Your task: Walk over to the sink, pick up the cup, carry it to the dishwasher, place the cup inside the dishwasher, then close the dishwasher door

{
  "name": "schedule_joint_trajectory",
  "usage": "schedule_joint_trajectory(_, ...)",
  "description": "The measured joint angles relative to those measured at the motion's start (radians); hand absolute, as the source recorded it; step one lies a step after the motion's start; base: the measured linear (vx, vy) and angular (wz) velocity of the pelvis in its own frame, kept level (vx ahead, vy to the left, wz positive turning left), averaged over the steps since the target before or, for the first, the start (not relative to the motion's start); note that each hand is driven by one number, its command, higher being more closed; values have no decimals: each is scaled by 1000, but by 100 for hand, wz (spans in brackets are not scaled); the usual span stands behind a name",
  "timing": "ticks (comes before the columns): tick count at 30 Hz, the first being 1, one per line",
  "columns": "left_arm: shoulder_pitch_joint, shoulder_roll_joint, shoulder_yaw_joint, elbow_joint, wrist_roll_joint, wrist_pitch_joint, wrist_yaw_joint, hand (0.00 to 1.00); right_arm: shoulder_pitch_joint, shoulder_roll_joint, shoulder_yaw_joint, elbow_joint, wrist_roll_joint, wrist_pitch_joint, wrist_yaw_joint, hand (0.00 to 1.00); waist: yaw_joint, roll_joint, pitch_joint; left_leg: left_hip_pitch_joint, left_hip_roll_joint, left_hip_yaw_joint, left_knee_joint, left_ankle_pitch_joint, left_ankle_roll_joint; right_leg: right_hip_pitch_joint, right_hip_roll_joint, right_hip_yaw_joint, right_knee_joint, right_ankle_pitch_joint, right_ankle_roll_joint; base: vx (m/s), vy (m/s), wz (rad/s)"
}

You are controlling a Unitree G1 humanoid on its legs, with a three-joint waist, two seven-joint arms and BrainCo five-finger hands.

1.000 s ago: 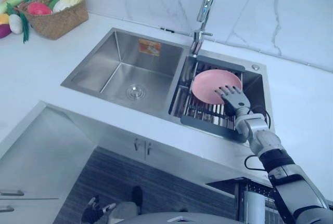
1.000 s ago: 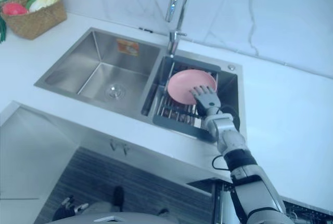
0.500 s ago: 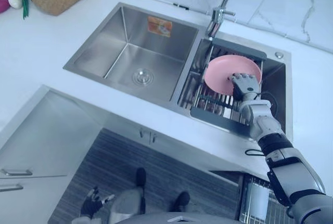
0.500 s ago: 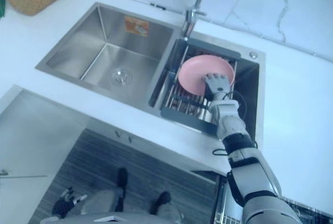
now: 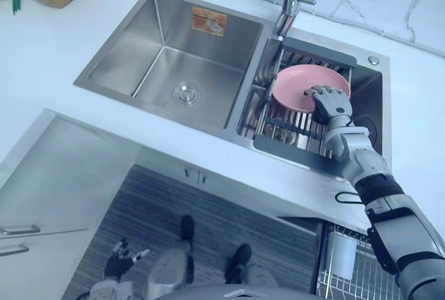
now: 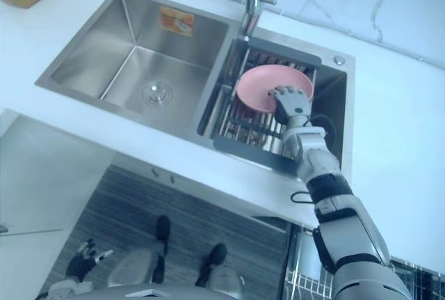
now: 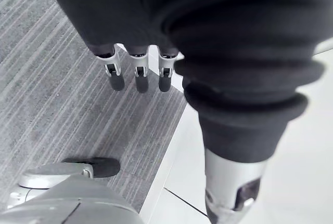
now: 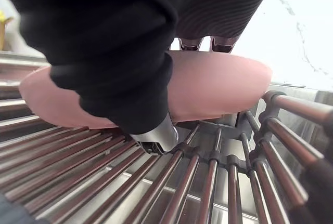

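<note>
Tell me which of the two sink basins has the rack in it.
The basin on the robot's right, where a dark wire rack carries a round pink dish; the left steel basin is bare down to its drain.

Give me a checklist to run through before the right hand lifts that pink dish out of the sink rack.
1. Grip on pink dish: not yet, right hand has fingers over its rim, thumb under, but not closed.
2. Thing matches the order: ok, a shallow dish.
3. Dish free of rack: not ok, it rests on the bars.
4. Faucet out of the way: ok, behind the rack, apart from the hand.
5. Left hand free: ok, open, hanging over the floor.
6. Dishwasher door open: cannot tell.
</note>
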Motion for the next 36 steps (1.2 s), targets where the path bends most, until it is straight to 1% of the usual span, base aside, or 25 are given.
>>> schedule_joint_trajectory(2, 2, -1, 1, 0, 1, -4, 0, 0, 29, -2, -47, -52, 73, -23, -2, 100, 0, 0, 0, 12, 2, 2, 0, 1, 1, 11, 3, 2, 0, -1, 0, 16, -8, -2)
schedule_joint_trajectory(3, 2, -2, 1, 0, 1, -6, 0, 0, 39, -2, -66, -74, 89, -28, -3, 100, 0, 0, 0, 14, 3, 1, 0, 1, 1, 13, 4, 1, 0, -1, -1, 0, 0, 0)
schedule_joint_trajectory(4, 3, -3, 2, 0, 2, -15, 0, 0, 47, -2, -93, -103, 134, -41, -13, 100, 0, 0, 0, 17, 5, 1, 0, 1, 1, 17, 5, 0, -1, -2, -1, 0, 0, 0)
schedule_joint_trajectory(5, 3, -3, 2, 0, 3, -20, 0, 0, 47, 0, -104, -114, 153, -48, -18, 100, 0, 0, 0, 20, 6, 1, 0, 1, 0, 21, 7, -1, -2, -2, -2, 0, 0, 0)
schedule_joint_trajectory(7, 4, -8, 3, 0, 3, -31, 0, 0, 48, 5, -126, -151, 217, -79, -25, 100, 1, 1, -1, 31, 9, 1, 0, 0, -1, 31, 9, -1, -2, -6, -4, 0, 0, 0)
schedule_joint_trajectory(10, 4, -13, 2, 1, 4, -37, 0, 0, 52, 47, -161, -190, 253, -116, -25, 100, -1, 2, -2, 47, 10, 1, 0, 1, -3, 48, 10, -4, -3, -9, -4, 0, 0, 0)
schedule_joint_trajectory(14, 4, -15, 3, 2, 16, -39, 0, 0, 52, 68, -167, -195, 257, -124, -20, 100, 0, 4, -3, 62, 10, 1, 0, -1, -5, 64, 10, -6, -3, -12, -3, 0, 0, 0)
schedule_joint_trajectory(16, 4, -22, 3, 3, 28, -39, 0, 0, 57, 78, -191, -211, 262, -125, -1, 100, -2, 4, -3, 68, 10, 1, 0, -1, -5, 71, 9, -6, -4, -12, -3, 0, 0, 0)
schedule_joint_trajectory(19, 4, -31, 3, 3, 42, -38, 1, 0, 63, 78, -193, -230, 269, -127, 10, 100, -6, 4, -6, 76, 10, 2, 0, -2, -6, 80, 9, -6, -4, -12, -3, 0, 0, 0)
schedule_joint_trajectory(22, 9, -31, 3, 6, 43, -38, 1, 0, 100, 80, -197, -230, 270, -127, 42, 100, -4, 4, -27, 81, 10, 2, 0, -5, -11, 88, 10, -8, -9, -13, -2, 0, 0, 0)
schedule_joint_trajectory(27, 24, -34, 5, 16, 52, -38, 1, 0, 127, 82, -200, -229, 340, -124, 92, 100, -13, 4, -58, 81, 10, 3, 0, -6, -12, 91, 12, -8, -16, -12, -1, 0, 0, 0)
schedule_joint_trajectory(28, 25, -37, 7, 20, 62, -38, 1, 0, 128, 82, -200, -225, 353, -115, 99, 100, -18, 4, -62, 82, 10, 3, 0, -5, -12, 91, 12, -8, -17, -12, -1, 0, 0, 0)
schedule_joint_trajectory(29, 25, -41, 7, 25, 66, -37, 1, 0, 128, 89, -208, -223, 378, -92, 125, 0, -20, 4, -65, 83, 10, 3, 0, -5, -12, 93, 12, -8, -17, -12, -1, 0, 0, 0)
schedule_joint_trajectory(31, 25, -47, 7, 26, 70, -37, 0, 0, 130, 109, -233, -219, 387, -67, 151, 0, -25, 4, -65, 87, 10, 4, 0, -5, -12, 96, 12, -8, -18, -12, -1, 0, 0, 0)
schedule_joint_trajectory(32, 26, -48, 7, 26, 70, -37, 0, 0, 131, 110, -232, -218, 387, -62, 164, 0, -26, 4, -65, 89, 10, 4, 0, -6, -12, 98, 12, -8, -18, -12, -1, 0, 0, 0)
schedule_joint_trajectory(34, 25, -49, 7, 30, 70, -37, 0, 0, 143, 112, -231, -214, 384, -57, 202, 0, -26, 4, -68, 100, 10, 5, 0, -8, -16, 110, 12, -8, -20, -12, -1, 0, 0, 0)
schedule_joint_trajectory(36, 25, -49, 7, 40, 71, -36, 0, 0, 152, 117, -230, -214, 379, -57, 219, 0, -27, 4, -76, 99, 11, 5, 0, -9, -17, 110, 13, -8, -21, -12, -1, 0, 0, 0)
